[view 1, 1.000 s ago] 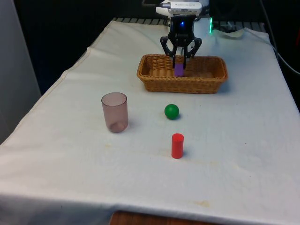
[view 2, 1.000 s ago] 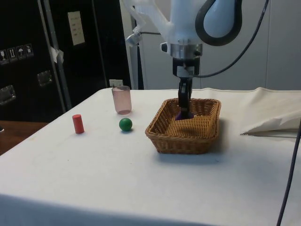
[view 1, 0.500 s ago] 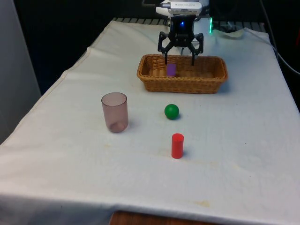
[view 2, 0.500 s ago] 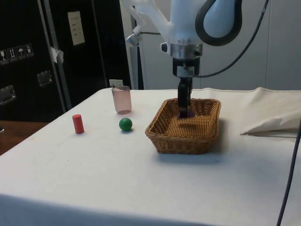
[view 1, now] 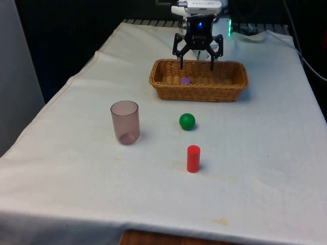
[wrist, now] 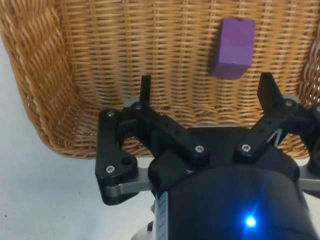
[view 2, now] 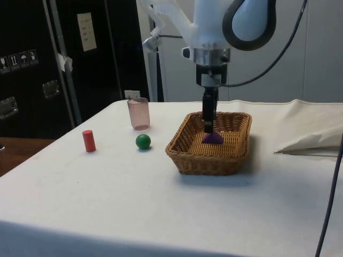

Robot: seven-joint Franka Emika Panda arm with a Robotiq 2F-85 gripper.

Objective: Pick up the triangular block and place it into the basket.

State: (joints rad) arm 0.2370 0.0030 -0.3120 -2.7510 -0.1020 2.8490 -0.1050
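- The purple triangular block (wrist: 233, 47) was seen lying on the woven floor of the wicker basket (view 1: 231, 90), free of any grip; in the side view it sat as a small purple wedge (view 2: 213, 137) inside the rim.
- The tool (view 1: 196, 57) was noted above the basket with its fingers spread wide and nothing between them; in the wrist view the block lay apart from both fingertips (wrist: 145, 87).
- The step in hand was judged to be the release, and the placing looked done.
- The next move was judged to call for a straight lift clear of the basket rim, without catching the weave.
- A pinkish translucent cup (view 1: 125, 122), a green ball (view 1: 187, 121) and a red cylinder (view 1: 193, 158) were noted standing well apart on the worktop (view 1: 265, 153), untouched.
- No brand or label was found on the task's things; a pale notice (view 2: 86, 31) and small handling symbols (view 2: 18, 59) were seen on the dark cabinets, too small to be read.
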